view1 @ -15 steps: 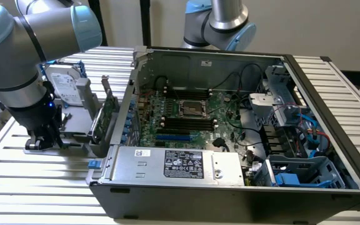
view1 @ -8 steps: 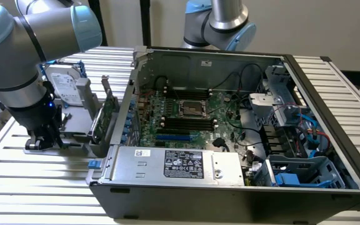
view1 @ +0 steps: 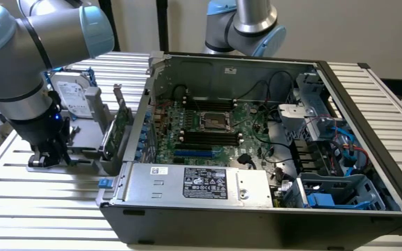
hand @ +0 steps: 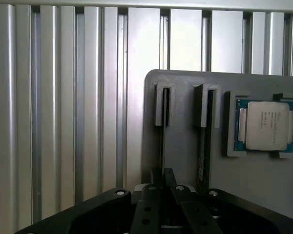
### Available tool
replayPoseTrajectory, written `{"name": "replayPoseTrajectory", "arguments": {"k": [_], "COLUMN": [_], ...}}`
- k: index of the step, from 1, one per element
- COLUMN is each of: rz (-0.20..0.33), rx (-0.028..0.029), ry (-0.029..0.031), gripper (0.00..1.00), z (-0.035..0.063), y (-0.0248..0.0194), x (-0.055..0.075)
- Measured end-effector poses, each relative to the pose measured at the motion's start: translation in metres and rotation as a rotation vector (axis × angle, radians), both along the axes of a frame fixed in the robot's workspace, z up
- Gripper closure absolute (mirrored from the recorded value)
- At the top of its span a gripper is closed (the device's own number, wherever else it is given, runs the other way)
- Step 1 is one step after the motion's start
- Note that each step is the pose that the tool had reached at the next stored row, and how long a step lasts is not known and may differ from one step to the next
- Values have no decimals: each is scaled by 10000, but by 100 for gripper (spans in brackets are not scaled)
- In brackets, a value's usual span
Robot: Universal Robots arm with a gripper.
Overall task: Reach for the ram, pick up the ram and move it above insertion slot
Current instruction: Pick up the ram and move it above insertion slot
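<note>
Although the black two-fingered gripper (hand: 163, 176) is down at the grey plastic holder (hand: 185, 146) and looks pinched onto the ram (hand: 164, 126), a long thin circuit-board stick seen edge-on in one of the holder's two upright slots, the stick has not yet left that slot. So the reach appears done and the grasp seems made, while the lift and the carry to the insertion slot (view1: 211, 138), one of the black memory sockets beside the processor socket on the green motherboard (view1: 250, 117), are both left. Just beside the ram a second thin stick (hand: 205, 146) stands in the neighbouring slot, and a silver-lidded processor chip (hand: 263, 126) lies in a recess beyond it. In the exterior view a silver hard drive (view1: 74, 99) stands upright near the arm, while a broad green expansion card (view1: 121, 123) and the side wall of the open black computer case (view1: 257, 230) stand between holder and motherboard, blocking any straight, low path across.
</note>
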State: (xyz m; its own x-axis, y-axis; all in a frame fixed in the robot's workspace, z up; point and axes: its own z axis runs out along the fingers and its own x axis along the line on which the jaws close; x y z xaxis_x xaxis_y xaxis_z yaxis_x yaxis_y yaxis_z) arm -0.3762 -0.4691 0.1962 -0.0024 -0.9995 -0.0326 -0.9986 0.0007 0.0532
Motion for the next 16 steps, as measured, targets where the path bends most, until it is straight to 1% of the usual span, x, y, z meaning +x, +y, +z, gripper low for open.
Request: {"name": "replayPoseTrajectory", "arguments": {"k": [4,9,16], "rz": [-122,-138,-137], "rx": [2,2,3], "ry": [-1,0,0], "gripper": [86,86,86], "z": [0,19,121], "y": [0,0,0], "x": [2,2,4]}}
